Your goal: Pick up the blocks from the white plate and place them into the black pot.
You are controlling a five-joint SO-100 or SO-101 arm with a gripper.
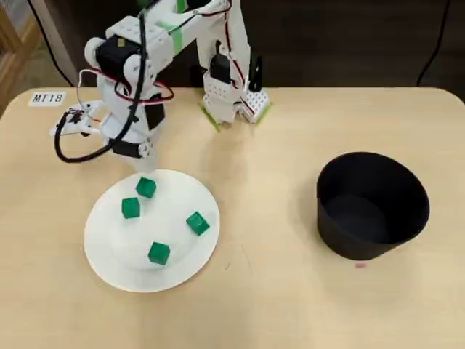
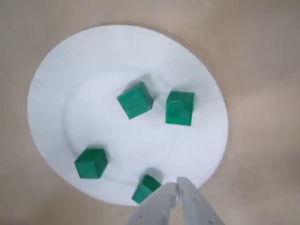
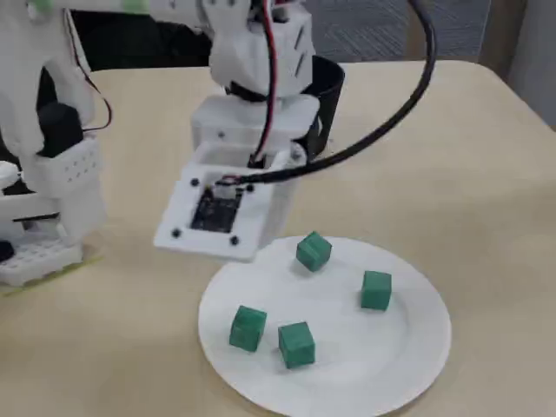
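In the overhead view, a small label reading "MT18" [image 1: 48,97] sits at the table's far left edge; to its right the white plate [image 1: 102,247] holds four green blocks [image 1: 159,253], and the black pot [image 1: 372,205] stands well apart at the plate's three o'clock. In the wrist view, the gripper [image 2: 177,186], its fingers nearly together and holding nothing, hangs over the plate's six o'clock rim. One block [image 2: 146,188] lies just beside it at nine o'clock.

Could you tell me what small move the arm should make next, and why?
Probably open the claw and lower it over the nearest block: all four blocks sit on the white plate, the black pot looks empty, and the claw hovers shut at the plate's edge.
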